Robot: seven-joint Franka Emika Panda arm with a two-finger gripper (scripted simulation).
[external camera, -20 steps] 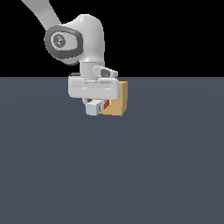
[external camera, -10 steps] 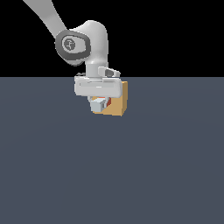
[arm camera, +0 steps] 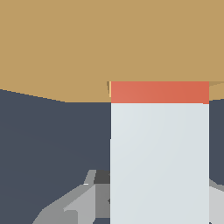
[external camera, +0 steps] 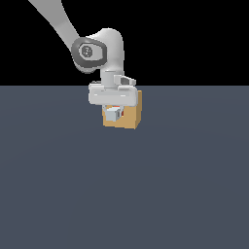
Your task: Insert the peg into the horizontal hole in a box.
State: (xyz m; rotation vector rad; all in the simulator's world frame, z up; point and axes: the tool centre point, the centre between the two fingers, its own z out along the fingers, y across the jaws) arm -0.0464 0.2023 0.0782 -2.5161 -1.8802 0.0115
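Already peg (arm camera: 159,148) tip enters box (arm camera: 87,43) hole.

- The box (external camera: 131,116) stands right in front of the pincer (external camera: 113,115), blocking any way straight ahead.
- In the wrist view the box (arm camera: 65,48) fills the whole far side, and the peg (arm camera: 159,157) runs up the middle to meet it, red end entering the hole in its face.
- The surface (external camera: 124,194) lies wide open on the near side, and to the exterior view's left and right.
- Above the box sits the arm's wrist; no passage there.
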